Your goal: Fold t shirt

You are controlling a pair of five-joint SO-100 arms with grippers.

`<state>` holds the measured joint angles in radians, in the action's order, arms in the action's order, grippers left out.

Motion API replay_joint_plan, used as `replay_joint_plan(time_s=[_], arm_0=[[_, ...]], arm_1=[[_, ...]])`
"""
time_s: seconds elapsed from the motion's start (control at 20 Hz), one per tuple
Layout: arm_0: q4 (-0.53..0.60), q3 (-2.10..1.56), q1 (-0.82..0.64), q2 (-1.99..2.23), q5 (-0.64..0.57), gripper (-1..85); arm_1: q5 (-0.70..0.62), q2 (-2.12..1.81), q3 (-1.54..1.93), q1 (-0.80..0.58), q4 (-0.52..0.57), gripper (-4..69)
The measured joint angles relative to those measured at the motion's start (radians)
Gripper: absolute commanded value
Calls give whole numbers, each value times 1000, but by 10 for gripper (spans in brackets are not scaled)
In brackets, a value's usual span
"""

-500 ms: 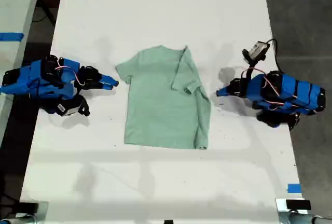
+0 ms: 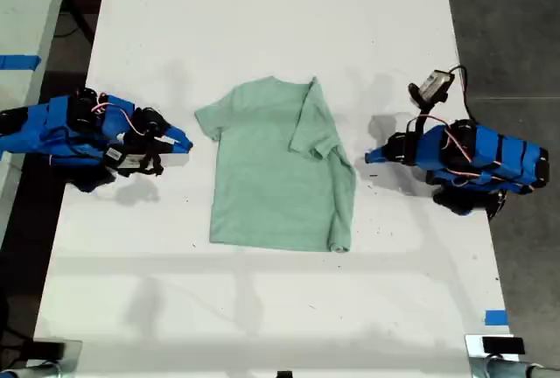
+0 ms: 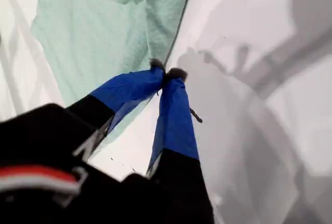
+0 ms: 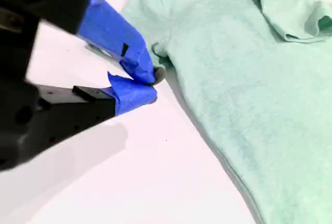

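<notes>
My first claw (image 3: 167, 72) and second claw (image 4: 154, 85) are both closed, empty.

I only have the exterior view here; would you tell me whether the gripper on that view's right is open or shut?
Observer: That is my first gripper. Its wrist view shows the tips closed together at the t shirt's edge.
Operator: Thank you. And the other one?
Observer: My second gripper is also shut, with its tips beside the unfolded sleeve.
Operator: Is either one pinching cloth?
Observer: The second shows none between its tips. Nor does the first.
</notes>
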<state>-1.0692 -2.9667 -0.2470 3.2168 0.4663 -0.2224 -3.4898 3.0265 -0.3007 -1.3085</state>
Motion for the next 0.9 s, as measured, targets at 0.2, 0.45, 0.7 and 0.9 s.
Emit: replay_joint_plan(time_s=[0.2, 0.45, 0.7, 0.9], arm_0=[[-91, 445, -140, -715, -167, 186], [-9, 466, -543, -986, -621, 181], [29, 566, -634, -1175, -739, 178], [37, 630, -561, -1215, -713, 173]], arm_1=[[0, 0, 0, 0, 0, 22], [0, 0, 0, 18, 0, 31], [0, 0, 0, 18, 0, 30], [0, 0, 0, 18, 0, 31]])
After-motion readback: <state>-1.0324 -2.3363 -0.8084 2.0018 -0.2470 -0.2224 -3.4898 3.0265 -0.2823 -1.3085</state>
